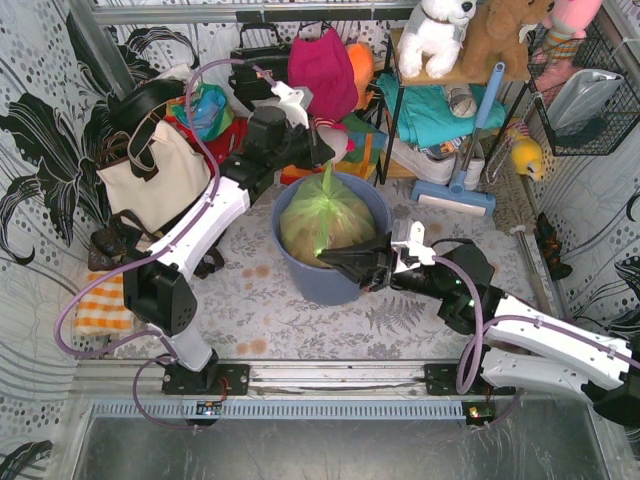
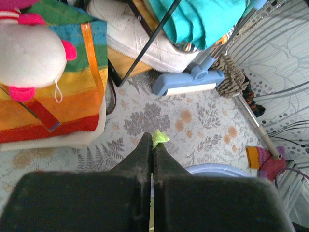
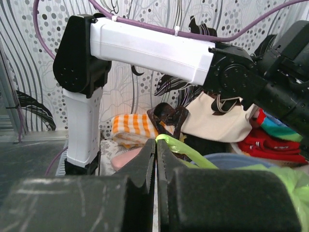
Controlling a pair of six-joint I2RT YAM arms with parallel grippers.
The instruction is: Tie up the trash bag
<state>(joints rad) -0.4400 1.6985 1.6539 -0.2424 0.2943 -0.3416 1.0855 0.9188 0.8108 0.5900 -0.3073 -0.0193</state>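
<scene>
The lime-green trash bag (image 1: 325,225) sits in the blue-grey round bin (image 1: 300,270) at mid-table, with tan paper showing through. My left gripper (image 1: 320,152) is above the bin's far rim, shut on the bag's gathered top, which is drawn up into a point. In the left wrist view a green scrap of the bag (image 2: 160,137) sticks out of the shut left gripper (image 2: 153,141). My right gripper (image 1: 326,258) is at the bin's near rim, shut on a twisted green strand (image 3: 193,152) of the bag. The right wrist view shows that gripper (image 3: 156,143) closed on it.
A cream tote bag (image 1: 155,175) and an orange checked cloth (image 1: 100,305) lie on the left. A magenta cloth bag (image 1: 322,70), a shelf with plush toys (image 1: 435,35) and a blue floor sweeper (image 1: 455,190) crowd the back. A wire basket (image 1: 585,95) hangs at the right.
</scene>
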